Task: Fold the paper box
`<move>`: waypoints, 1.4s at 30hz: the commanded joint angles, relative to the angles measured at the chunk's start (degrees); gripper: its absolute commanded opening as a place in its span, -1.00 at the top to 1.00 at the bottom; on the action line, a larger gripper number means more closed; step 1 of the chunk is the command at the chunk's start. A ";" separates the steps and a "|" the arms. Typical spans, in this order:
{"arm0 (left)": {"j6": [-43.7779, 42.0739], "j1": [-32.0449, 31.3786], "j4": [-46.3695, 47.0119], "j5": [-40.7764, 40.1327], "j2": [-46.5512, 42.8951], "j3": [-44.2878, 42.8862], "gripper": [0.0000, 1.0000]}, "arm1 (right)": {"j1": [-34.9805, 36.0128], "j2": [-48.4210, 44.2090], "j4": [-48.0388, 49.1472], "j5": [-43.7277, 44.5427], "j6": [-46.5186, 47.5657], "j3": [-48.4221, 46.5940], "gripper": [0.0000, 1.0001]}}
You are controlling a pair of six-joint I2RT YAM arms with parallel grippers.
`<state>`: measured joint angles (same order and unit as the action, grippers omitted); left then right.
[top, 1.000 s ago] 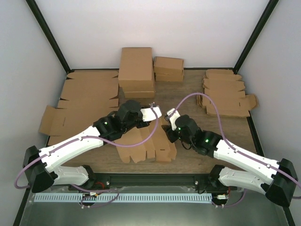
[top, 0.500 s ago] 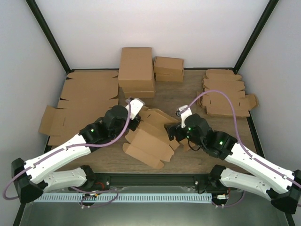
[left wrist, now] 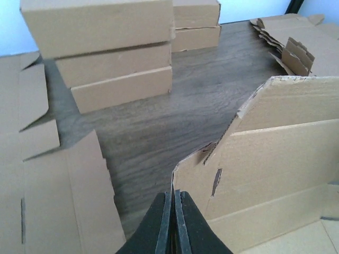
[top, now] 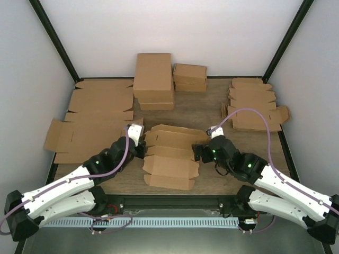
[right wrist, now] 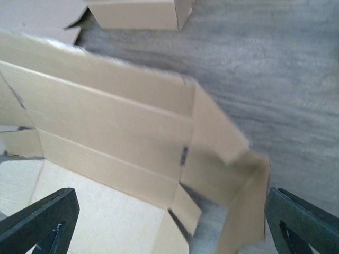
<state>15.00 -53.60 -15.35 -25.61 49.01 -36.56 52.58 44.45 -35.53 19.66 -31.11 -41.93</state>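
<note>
Paper box (top: 170, 156) lying opened out between the two hands, long panels creased and partly raised, end flaps loose, lid not closed. Judged an early stage: creases started; walls, tucks and lid closure left to do. Left gripper (top: 141, 151) at one end, fingers (left wrist: 183, 222) pressed together, seemingly pinching a corner flap's edge at their tips. Right gripper (top: 196, 153) at the opposite end, jaws spread wide, holding nothing, a drooping end flap just ahead between them. Beyond both hands: folded boxes (top: 153, 79), flat blanks (top: 254, 103), large sheets (top: 95, 106), all on the wooden table (top: 206, 108).
</note>
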 commanded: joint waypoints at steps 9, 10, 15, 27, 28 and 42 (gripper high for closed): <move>12.43 0.08 2.95 -1.11 -8.74 8.29 0.93 | -0.30 0.87 5.29 -0.91 -14.06 6.75 -0.90; 12.68 0.07 2.92 -0.86 -8.81 8.69 0.92 | -0.31 1.25 6.51 -1.84 -14.06 7.40 -0.84; 14.70 0.00 3.22 -0.35 -9.87 10.91 0.93 | -0.28 4.59 9.88 -6.47 -16.11 8.92 -0.75; 18.01 -0.80 8.11 1.55 -12.45 16.46 0.92 | -0.34 9.95 23.49 -23.24 -20.79 13.36 -0.69; 17.93 -1.04 8.62 1.86 -12.53 16.94 0.93 | -0.37 9.96 24.21 -23.27 -22.52 12.81 -0.72; 10.89 -3.96 17.97 1.46 -19.07 24.77 0.93 | -0.37 18.78 13.17 -8.40 -58.91 -9.74 -0.80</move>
<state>28.45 -56.97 -2.55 -23.92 32.05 -13.28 52.56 59.64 -16.53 3.97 -77.97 -44.49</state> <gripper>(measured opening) 0.038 0.894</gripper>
